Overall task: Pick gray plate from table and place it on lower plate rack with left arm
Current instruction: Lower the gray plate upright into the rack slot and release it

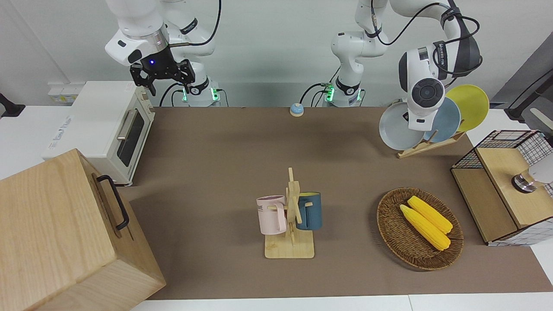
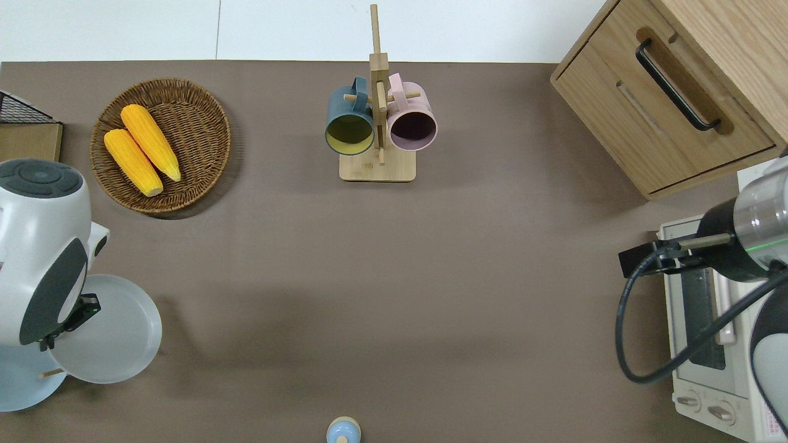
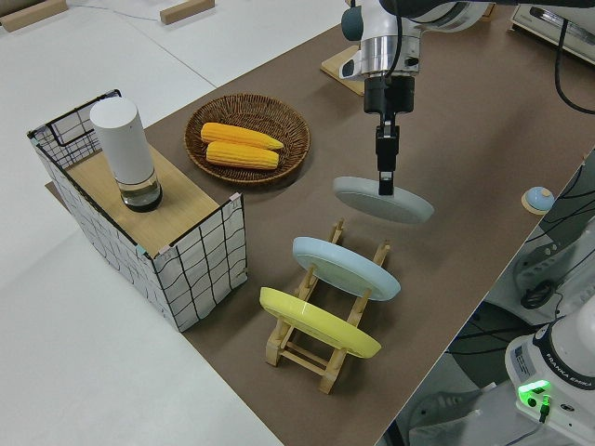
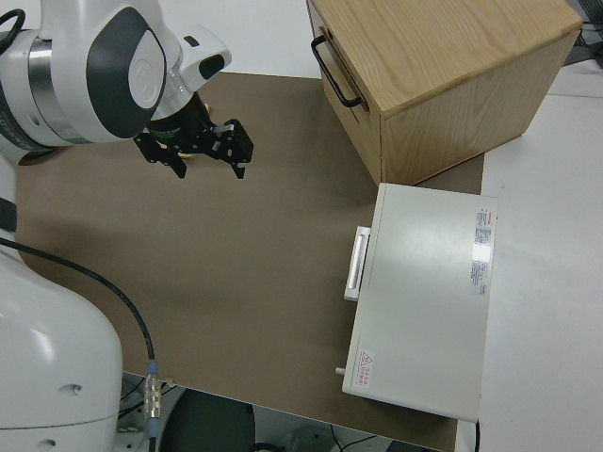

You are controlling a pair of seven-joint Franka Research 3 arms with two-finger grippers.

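While the left tool (image 3: 386,186) pinched the gray plate (image 3: 383,200) by its rim, above the table (image 3: 483,158) beside the rack (image 3: 321,348), we judged it stiff, slippery, breakable.

Left hand (image 3: 385,181) clamped downward; right arm parked.

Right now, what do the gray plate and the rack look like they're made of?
Gray plate, held by the left gripper: smooth, matte, uniform pale gray, likely plastic or glazed ceramic; can't tell which. Lower plate rack: light unfinished-looking wood, pale rails and pegs with visible joints.
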